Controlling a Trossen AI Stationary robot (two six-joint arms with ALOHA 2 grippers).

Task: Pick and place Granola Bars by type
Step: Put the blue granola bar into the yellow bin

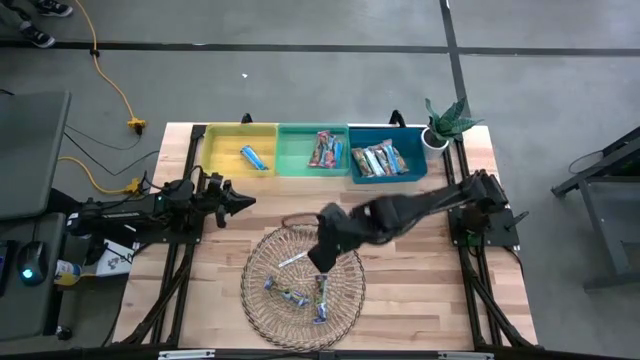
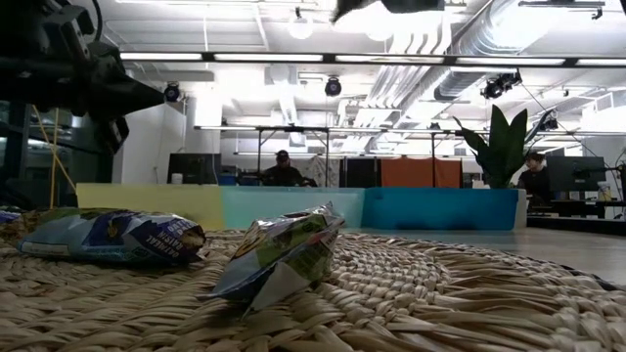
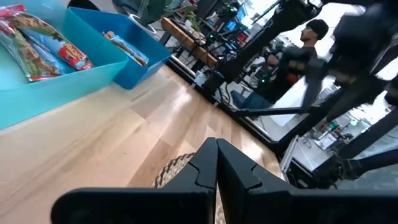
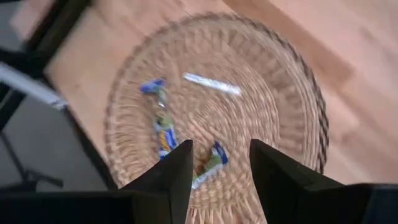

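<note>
Several granola bars lie flat in the round woven basket (image 1: 303, 285): a silver one (image 4: 211, 84) and blue-wrapped ones (image 4: 165, 134) (image 4: 208, 165) (image 4: 152, 87). In the low view, two bars (image 2: 108, 238) (image 2: 284, 254) rest on the weave. My right gripper (image 1: 322, 262) (image 4: 221, 165) hovers open above the basket's middle, fingers pointing down, with nothing between them. My left gripper (image 1: 240, 200) (image 3: 216, 168) is shut and holds nothing, at the table's left side above the wood. The yellow bin holds one blue bar (image 1: 253, 158), the green bin pink-red bars (image 1: 322, 150), the blue bin tan-orange bars (image 1: 380, 160).
Three bins stand in a row along the far edge: yellow (image 1: 225, 140), green (image 1: 292, 160), blue (image 1: 415, 140). A potted plant (image 1: 445, 122) stands at the far right corner. Bare wood lies between the bins and the basket. People sit at desks beyond the table (image 2: 284, 171).
</note>
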